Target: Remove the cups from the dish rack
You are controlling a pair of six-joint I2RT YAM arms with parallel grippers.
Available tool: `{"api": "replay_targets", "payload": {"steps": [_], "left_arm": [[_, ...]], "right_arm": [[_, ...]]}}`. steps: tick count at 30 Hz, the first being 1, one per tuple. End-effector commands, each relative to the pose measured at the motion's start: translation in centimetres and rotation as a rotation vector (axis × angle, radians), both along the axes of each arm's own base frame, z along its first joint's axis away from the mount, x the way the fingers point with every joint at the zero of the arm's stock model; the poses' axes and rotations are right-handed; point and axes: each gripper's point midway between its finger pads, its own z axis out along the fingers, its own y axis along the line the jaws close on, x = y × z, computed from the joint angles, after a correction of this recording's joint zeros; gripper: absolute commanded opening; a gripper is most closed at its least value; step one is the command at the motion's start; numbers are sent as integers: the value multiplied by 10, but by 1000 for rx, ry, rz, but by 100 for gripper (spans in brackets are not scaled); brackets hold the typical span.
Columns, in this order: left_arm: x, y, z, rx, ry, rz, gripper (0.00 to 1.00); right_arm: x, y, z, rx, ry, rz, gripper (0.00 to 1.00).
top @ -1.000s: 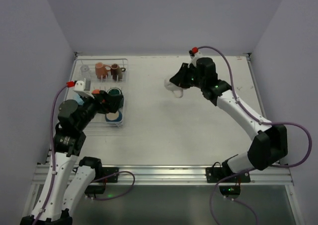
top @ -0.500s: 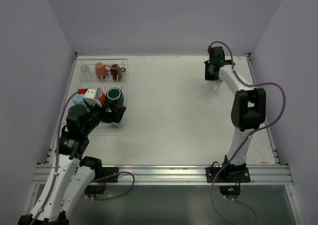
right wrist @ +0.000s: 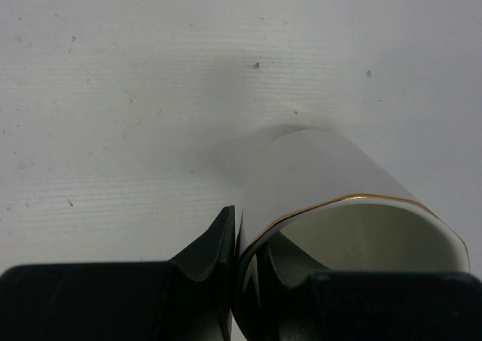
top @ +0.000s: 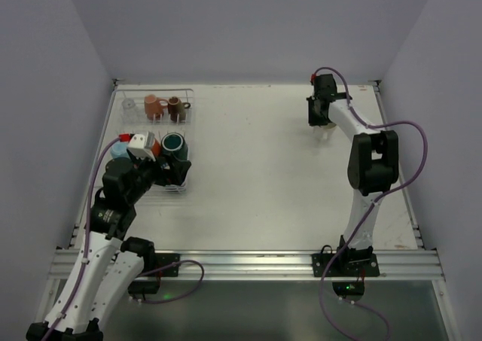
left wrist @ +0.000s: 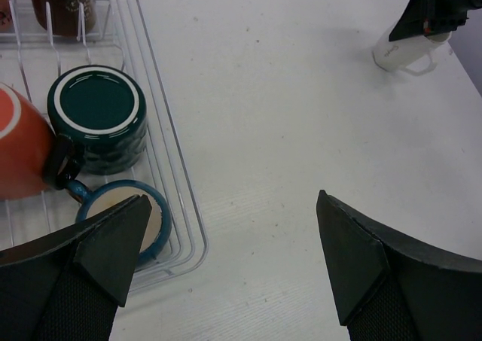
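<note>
as the top view has the arm bases at its lower edge, where do your two claws stand? (student)

fig. a, top view: my left claw (top: 169, 174) hangs over the near end of the dish rack (top: 143, 126), which sits at the far left of the table (top: 256, 183). my right claw (top: 324, 124) is at the far right, well apart from the rack, with the white cup (top: 327, 132) under it. (arm)

what does each claw hold? (student)

fig. b, left wrist view: the left claw gapes wide and holds nothing. its fingers (left wrist: 105, 254) frame bare table and the rack's near corner. fig. c, right wrist view: the right claw is clamped on the white cup's wall, one finger outside and one inside the rim, which carries a thin gold line. whether that cup rests on the table or hangs just above it, i cannot tell. (arm)

and the other cups? (student)

figs. a and b: seven sit in the rack. far row, left to right: clear glass (top: 129, 105), salmon pink cup (top: 154, 106), dark brown cup (top: 175, 108). nearer group: light blue cup (top: 119, 150), orange cup (top: 153, 147), and dark green cup (left wrist: 96, 119) bottom up, its handle against the orange one. the navy cup (left wrist: 124, 219) lies just nearer than the green one, beside my left finger, and shows a tan disc inside a blue ring. from above it is hidden under my claw. (arm)
</note>
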Motion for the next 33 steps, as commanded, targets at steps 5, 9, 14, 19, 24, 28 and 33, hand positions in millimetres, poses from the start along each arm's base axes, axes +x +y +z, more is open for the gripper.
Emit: {"api": "replay_targets", "payload": {"steps": [5, 9, 14, 19, 24, 28, 33], "left_arm": [[5, 2, -9, 22, 37, 17, 100], [8, 3, -13, 30, 56, 27, 100], [15, 7, -17, 44, 85, 58, 100], [31, 16, -10, 41, 119, 146, 100], [46, 32, 7, 35, 102, 276, 100], [55, 42, 20, 5, 86, 367, 100], [69, 71, 22, 30, 58, 555, 98]], "right_arm": [[-15, 0, 33, 37, -22, -7, 0], [-25, 2, 36, 50, 3, 2, 1], [-34, 4, 38, 64, 31, 7, 8], [-34, 2, 36, 72, 22, -11, 29], [-30, 2, 70, 89, -81, -22, 70], [-35, -1, 106, 96, -165, -35, 91], [-51, 16, 162, 234, -338, -23, 99]]}}
